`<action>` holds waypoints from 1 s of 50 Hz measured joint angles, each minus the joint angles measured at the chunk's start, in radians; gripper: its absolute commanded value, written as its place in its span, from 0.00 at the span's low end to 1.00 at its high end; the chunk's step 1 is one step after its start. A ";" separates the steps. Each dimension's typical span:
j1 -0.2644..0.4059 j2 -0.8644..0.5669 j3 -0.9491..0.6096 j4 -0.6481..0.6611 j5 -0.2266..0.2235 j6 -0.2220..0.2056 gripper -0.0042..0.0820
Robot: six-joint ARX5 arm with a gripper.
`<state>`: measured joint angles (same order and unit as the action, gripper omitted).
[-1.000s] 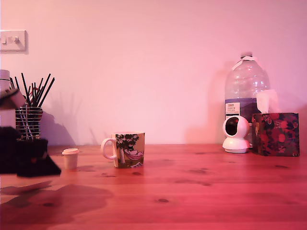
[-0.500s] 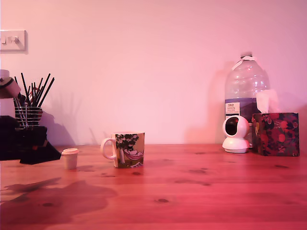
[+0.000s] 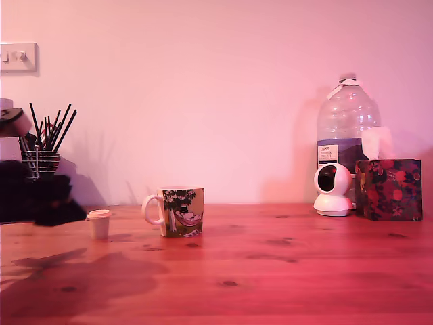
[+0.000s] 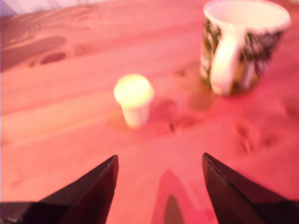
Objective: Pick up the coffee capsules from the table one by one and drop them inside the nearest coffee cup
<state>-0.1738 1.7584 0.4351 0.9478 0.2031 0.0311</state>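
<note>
At the exterior view's left edge the dark gripper (image 3: 59, 210) hangs above the table (image 3: 284, 271), close beside the coffee capsule (image 3: 99, 223) but not touching it; the wrist view shows its two dark fingers (image 4: 88, 193) spread wide with nothing between them but bare wood, the capsule (image 4: 134, 99) lying ahead of the tips and slightly off the midline toward one finger. The step in hand looks like the approach to the first pick; done well, it would mean centring the opening on the capsule, coming down until the tips flank its tapered body below the rim, and closing gently, since so light a piece, standing on its narrow end, could tip or skid at a glancing touch. The capsule is small and pale cream, wide flat rim uppermost, roughly half the mug's height; it stands upright on the reddish-brown, knotted wood. Just beyond it toward the exterior view's right stands the coffee cup (image 3: 180, 211), near but apart, its white handle turned to the capsule and green trees printed on its side; its mouth is open and, so far as the wrist view shows, it appears empty.
</note>
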 measured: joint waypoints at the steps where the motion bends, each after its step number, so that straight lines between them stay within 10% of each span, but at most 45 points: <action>1: 0.000 0.007 0.007 0.000 0.000 0.000 0.65; 50: 0.029 0.278 0.255 0.011 0.000 -0.002 0.67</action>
<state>-0.1448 2.0369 0.6899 0.9588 0.2028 0.0296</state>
